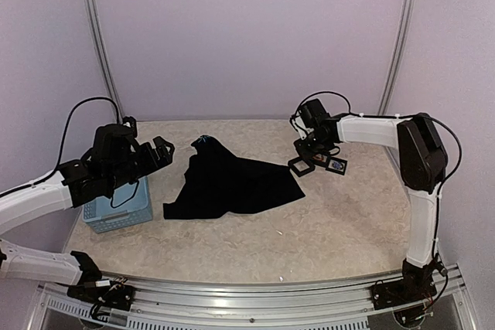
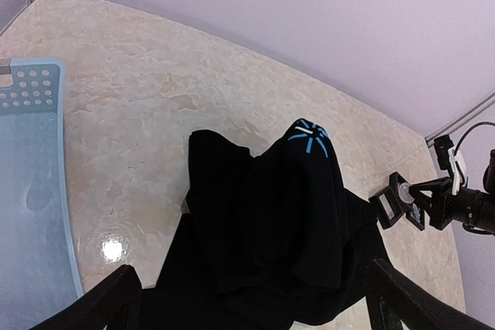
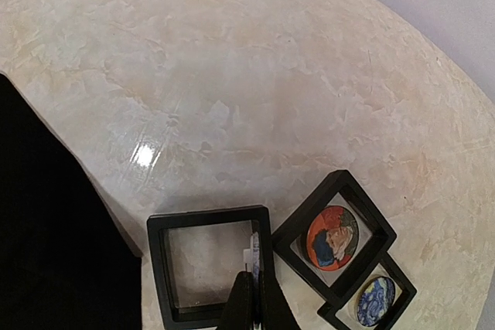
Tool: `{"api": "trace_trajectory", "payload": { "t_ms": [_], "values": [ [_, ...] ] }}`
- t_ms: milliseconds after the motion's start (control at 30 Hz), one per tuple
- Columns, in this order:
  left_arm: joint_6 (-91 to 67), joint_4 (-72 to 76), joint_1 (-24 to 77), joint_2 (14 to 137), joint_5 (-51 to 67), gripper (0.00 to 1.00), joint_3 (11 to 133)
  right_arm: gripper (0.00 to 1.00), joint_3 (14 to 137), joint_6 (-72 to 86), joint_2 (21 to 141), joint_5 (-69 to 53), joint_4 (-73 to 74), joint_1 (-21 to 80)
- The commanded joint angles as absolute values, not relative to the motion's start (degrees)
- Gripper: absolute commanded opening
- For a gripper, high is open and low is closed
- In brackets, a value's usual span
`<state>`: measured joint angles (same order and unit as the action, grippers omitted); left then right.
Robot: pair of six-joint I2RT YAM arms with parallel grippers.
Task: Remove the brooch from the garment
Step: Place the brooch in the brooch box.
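Note:
The black garment point(image 1: 232, 183) lies crumpled at mid-table, its small blue neck mark point(image 1: 203, 140) at the far end. In the left wrist view the garment point(image 2: 271, 222) fills the lower middle, with the blue mark point(image 2: 308, 135) on top. My right gripper point(image 3: 254, 277) is shut on a thin bluish-white brooch point(image 3: 251, 249), seen edge-on just above an empty black square frame point(image 3: 209, 268). That gripper point(image 1: 309, 156) is right of the garment, apart from it. My left gripper point(image 1: 158, 152) hovers open over the basket, left of the garment, its fingers point(image 2: 116, 299) wide apart and holding nothing.
A light-blue perforated basket point(image 1: 116, 210) stands at the table's left edge. Two more black frames sit right of the empty one, one holding an orange-red disc point(image 3: 332, 237) and one a blue-yellow disc point(image 3: 375, 299). Pale walls close in the back and sides.

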<state>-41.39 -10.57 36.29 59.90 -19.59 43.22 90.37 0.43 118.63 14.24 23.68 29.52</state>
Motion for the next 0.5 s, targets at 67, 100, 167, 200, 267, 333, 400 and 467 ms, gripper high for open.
{"api": "trace_trajectory", "payload": {
  "t_ms": [67, 100, 167, 200, 267, 333, 400, 467],
  "values": [
    [-43.29, -9.98, 35.77, 57.34, -19.44, 0.99, 40.86, 0.00, 91.42, -1.22, 121.06, 16.00, 25.14, 30.05],
    [-43.08, -9.75, 35.77, 57.16, -19.32, 0.99, 40.65, 0.00, 91.35, -1.31, 121.19, 16.07, 24.82, 30.06],
    [-42.52, -9.35, 35.77, 56.96, -19.02, 0.99, 40.44, 0.00, 91.45, -1.50, 121.71, 15.95, 24.37, 30.15],
    [-42.27, -9.43, 35.77, 57.00, -18.92, 0.99, 40.45, 0.00, 91.80, -1.68, 122.18, 16.02, 24.35, 30.21],
    [-41.95, -9.64, 35.77, 57.35, -18.66, 0.99, 40.79, 0.00, 92.84, -1.84, 123.28, 16.60, 24.73, 30.36],
    [-41.91, -9.81, 35.73, 57.75, -18.28, 0.99, 41.03, 0.00, 93.51, -1.93, 124.17, 16.93, 25.19, 30.49],
    [-41.90, -9.57, 35.77, 58.04, -17.83, 0.99, 41.04, 0.00, 93.76, -2.08, 124.61, 17.16, 25.37, 30.58],
    [-41.91, -9.33, 35.75, 58.26, -17.55, 0.99, 41.04, 0.00, 93.74, -2.11, 124.65, 17.20, 25.40, 30.67]
  ]
}}
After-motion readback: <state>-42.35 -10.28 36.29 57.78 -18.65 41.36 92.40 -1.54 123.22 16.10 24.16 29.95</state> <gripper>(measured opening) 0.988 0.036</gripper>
